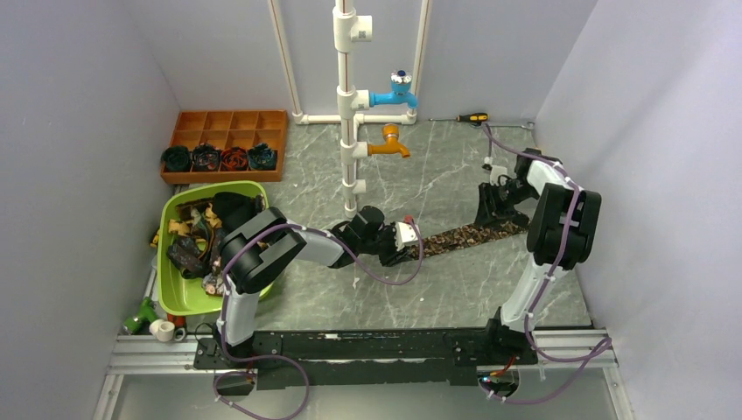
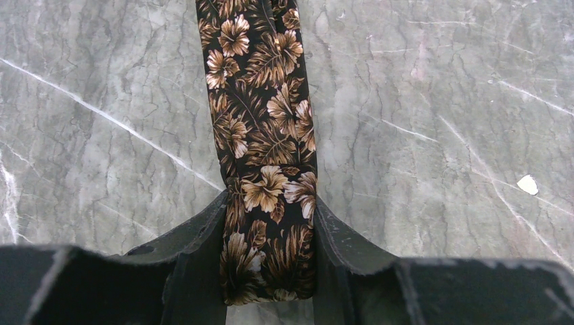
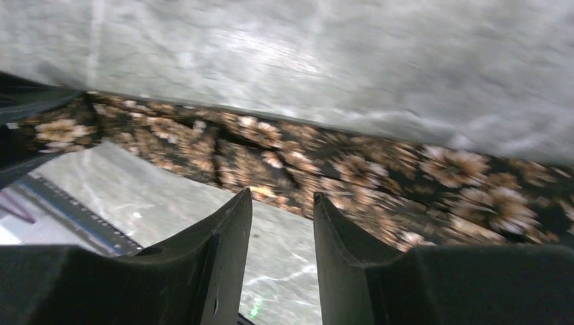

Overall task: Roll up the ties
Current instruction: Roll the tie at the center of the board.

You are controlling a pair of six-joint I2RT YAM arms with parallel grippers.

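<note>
One flowered brown-and-black tie [image 1: 468,234] lies stretched out across the middle of the grey marbled tabletop [image 1: 455,166], running between the two arms. Its left end sits between the fingers [image 2: 203,237] of the left pincer [image 2: 271,196], which is clamped on the strip from both edges; the rest of the tie runs straight away from it, flat over the tabletop. The right pincer [image 3: 282,194] is partway along the tie. Its two fingers stand a narrow gap apart, and only bare tabletop shows in that gap. The tie crosses just past the fingertips. That view is blurred, so I cannot tell whether the tips touch the cloth.

Four more ties are rolled into coils [image 1: 176,158] [image 1: 206,157] [image 1: 234,158] [image 1: 262,157], one each in the near row of a brown compartment tray [image 1: 229,131] at the far left of the tabletop. Just in front of the tray, a green bin [image 1: 179,293] holds a heap of loose ties [image 1: 197,236], too tangled to count.

A white pipe stand [image 1: 347,105] rises at the back and carries two taps, one blue [image 1: 394,92] and one orange [image 1: 391,144]. One screwdriver [image 1: 472,117] lies near the back wall.
</note>
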